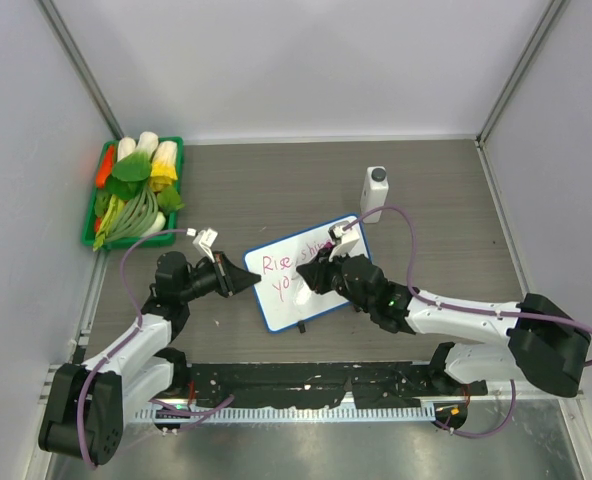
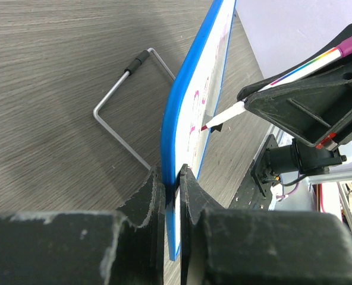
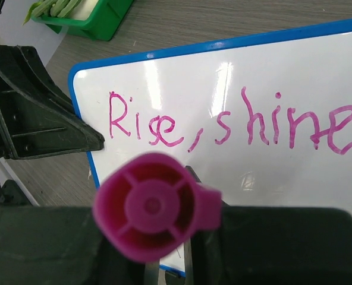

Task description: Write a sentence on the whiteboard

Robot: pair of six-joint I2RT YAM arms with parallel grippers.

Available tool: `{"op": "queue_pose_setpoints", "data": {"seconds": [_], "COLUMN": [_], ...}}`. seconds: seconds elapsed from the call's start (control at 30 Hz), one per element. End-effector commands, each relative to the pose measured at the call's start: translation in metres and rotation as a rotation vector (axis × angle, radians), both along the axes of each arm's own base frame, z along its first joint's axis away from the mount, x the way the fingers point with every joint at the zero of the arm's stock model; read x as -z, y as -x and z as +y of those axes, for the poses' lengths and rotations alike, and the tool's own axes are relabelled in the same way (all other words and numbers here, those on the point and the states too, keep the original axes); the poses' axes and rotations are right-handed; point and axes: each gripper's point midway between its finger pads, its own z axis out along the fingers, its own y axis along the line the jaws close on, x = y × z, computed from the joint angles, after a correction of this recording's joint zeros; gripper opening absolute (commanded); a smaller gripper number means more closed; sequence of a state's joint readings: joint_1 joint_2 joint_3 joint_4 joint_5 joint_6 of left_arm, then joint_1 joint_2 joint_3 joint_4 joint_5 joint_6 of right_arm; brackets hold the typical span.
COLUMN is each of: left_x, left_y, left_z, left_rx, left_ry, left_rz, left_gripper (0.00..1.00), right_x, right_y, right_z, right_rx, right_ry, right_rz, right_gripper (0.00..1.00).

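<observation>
The whiteboard, white with a blue rim, sits mid-table. My left gripper is shut on its left edge; the left wrist view shows both jaws pinching the blue rim. My right gripper is shut on a pink-capped marker over the board's middle. The marker has its tip at the board's face. The sentence reads "Rise, shine" in pink. A second line starting "yo" is partly hidden by the right gripper.
A green tray of toy vegetables stands at the back left. A white bottle with a grey cap stands just behind the board. A grey wire bracket lies behind the board. Enclosure walls ring the table.
</observation>
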State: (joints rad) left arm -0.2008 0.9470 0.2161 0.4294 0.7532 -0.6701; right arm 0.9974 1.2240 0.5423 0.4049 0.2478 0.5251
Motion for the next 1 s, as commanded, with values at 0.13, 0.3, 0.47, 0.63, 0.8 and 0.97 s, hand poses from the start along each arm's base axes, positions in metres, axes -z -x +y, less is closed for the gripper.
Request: {"op": "queue_pose_setpoints", "data": {"seconds": [0.13,0.3,0.47,0.63,0.8,0.97], "left_x": [0.003,0.004,0.003,0.003,0.003,0.003], "left_y": [-0.011,-0.011,-0.011,-0.011,-0.011,-0.01], "left_z": [0.008,0.008,0.008,0.008,0.008,0.007], "left_rx": [-0.043,-0.04,-0.039,-0.038,-0.04,-0.037], "left_ry": [-0.055,-0.055,-0.054,-0.054,-0.054,-0.053], "left_rz": [-0.071,-0.068,-0.071,-0.069,-0.072,-0.072], "left_gripper": [0.0,0.0,0.0,0.0,0.0,0.0], "right_x": [-0.024,-0.035,-0.032,-0.03,-0.022,-0.009], "right_y": [-0.003,-0.006,-0.008,-0.01,-0.014,-0.01], "right_z": [0.004,0.006,0.006,0.009,0.007,0.002], "right_rx": [0.014,0.012,0.025,0.023,0.048,0.048], "right_ry": [-0.093,-0.098,-0.101,-0.105,-0.079,-0.051], "right_rz": [-0.035,-0.056,-0.061,-0.051,-0.045,-0.019], "right_gripper": [0.01,0.01,0.01,0.01,0.01,0.01]}}
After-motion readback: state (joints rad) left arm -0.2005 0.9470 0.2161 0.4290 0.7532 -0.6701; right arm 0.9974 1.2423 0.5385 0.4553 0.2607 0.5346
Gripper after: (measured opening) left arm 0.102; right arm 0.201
